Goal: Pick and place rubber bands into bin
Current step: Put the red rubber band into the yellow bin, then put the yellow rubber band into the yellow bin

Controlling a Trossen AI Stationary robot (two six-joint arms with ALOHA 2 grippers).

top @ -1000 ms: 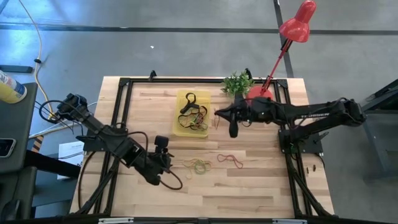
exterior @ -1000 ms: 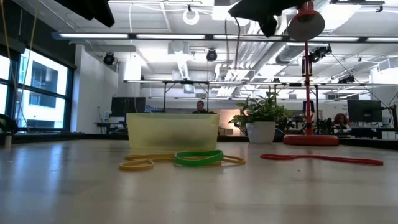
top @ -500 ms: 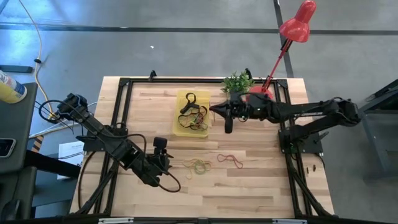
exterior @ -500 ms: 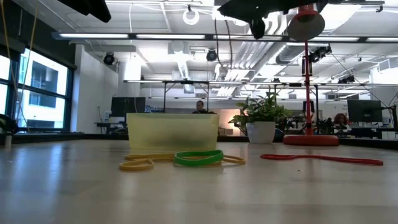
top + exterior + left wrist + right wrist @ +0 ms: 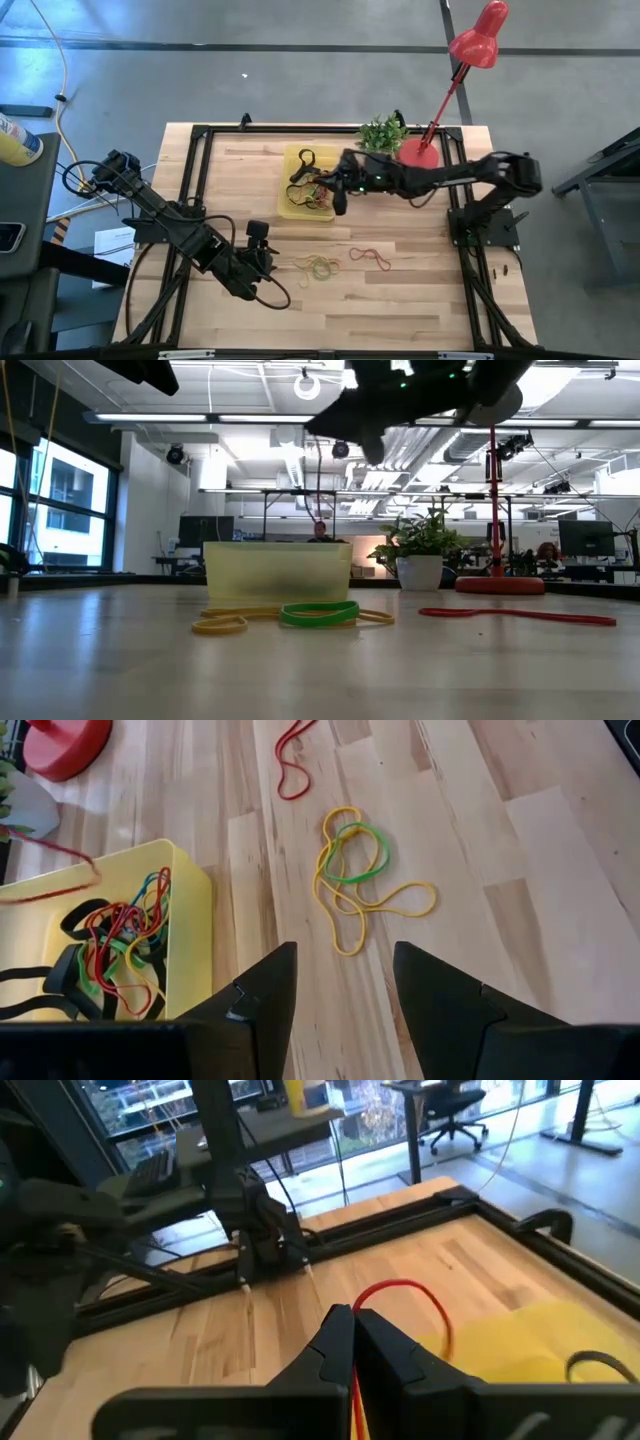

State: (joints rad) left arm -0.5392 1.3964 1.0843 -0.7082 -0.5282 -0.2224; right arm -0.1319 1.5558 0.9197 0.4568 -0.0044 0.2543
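Note:
The yellow bin (image 5: 292,206) stands at the table's far middle with several black, red, green and orange rubber bands (image 5: 314,187) in it. My right gripper (image 5: 330,183) reaches over the bin from the right, shut on a red band (image 5: 405,1295). A yellow and green tangle of bands (image 5: 355,870) and a red band (image 5: 292,765) lie flat on the wood near the middle. My left gripper (image 5: 340,985) hovers open above the table, to the left of that tangle, with nothing between its fingers. My right gripper pinches the red band between its two shut fingertips (image 5: 345,1330). A loop of the band (image 5: 430,1305) sticks out past the tips, and a strand (image 5: 319,510) hangs slack below, above the bin. The fingers come almost level from the table's right side.
A red lamp base (image 5: 415,152) and a small potted plant (image 5: 381,133) stand at the far right, close behind my right arm. A black metal frame (image 5: 190,180) runs along the table's edges. Bare wood lies along the near edge.
My right gripper has gone toward the table's left edge and down, from beside the bin's right wall to over the bin, still shut on the red band, which now hangs lower above the bin.

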